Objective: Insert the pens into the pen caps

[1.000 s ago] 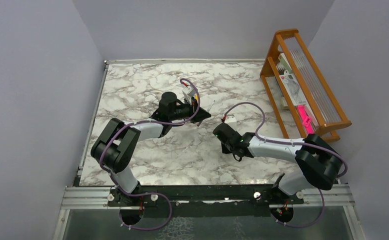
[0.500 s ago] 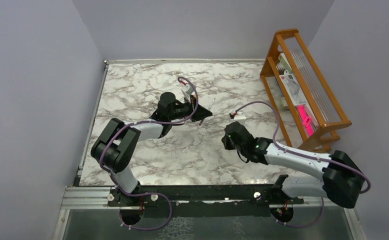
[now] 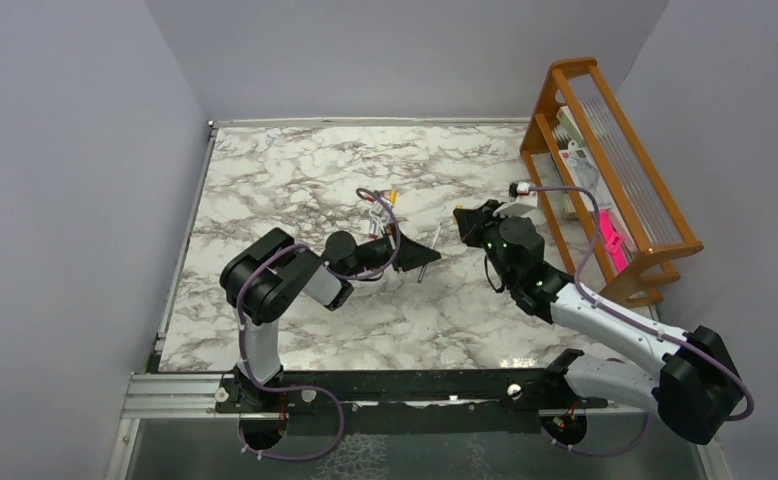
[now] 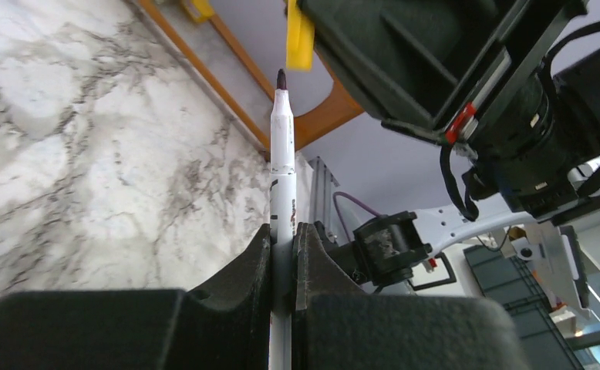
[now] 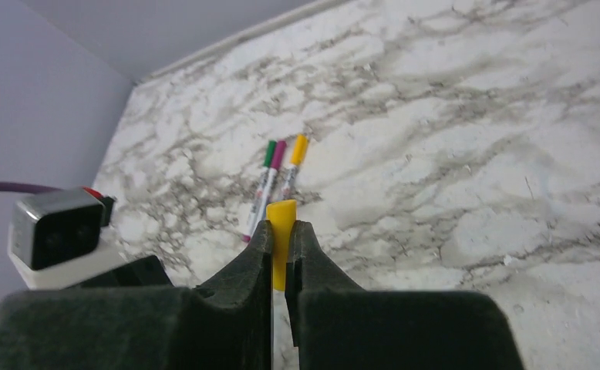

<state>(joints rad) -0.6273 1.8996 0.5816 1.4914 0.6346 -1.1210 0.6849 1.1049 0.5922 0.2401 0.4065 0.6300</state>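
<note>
My left gripper is shut on a white-barrelled pen that points up and away, its dark tip bare. Just beyond that tip hangs a yellow pen cap; tip and cap do not touch. My right gripper is shut on this yellow cap. From above, the left gripper and right gripper face each other over the table's middle, a short gap apart. Three pens with caps on lie side by side on the marble: green, magenta and yellow-orange.
A wooden rack holding packets stands along the right edge of the marble table. The left arm's white wrist camera is low at the left of the right wrist view. Grey walls close in the back and both sides.
The right gripper shut on the yellow cap, lifted it off the table and swung back. The left arm folded and carried its pen nearer and to the right.
</note>
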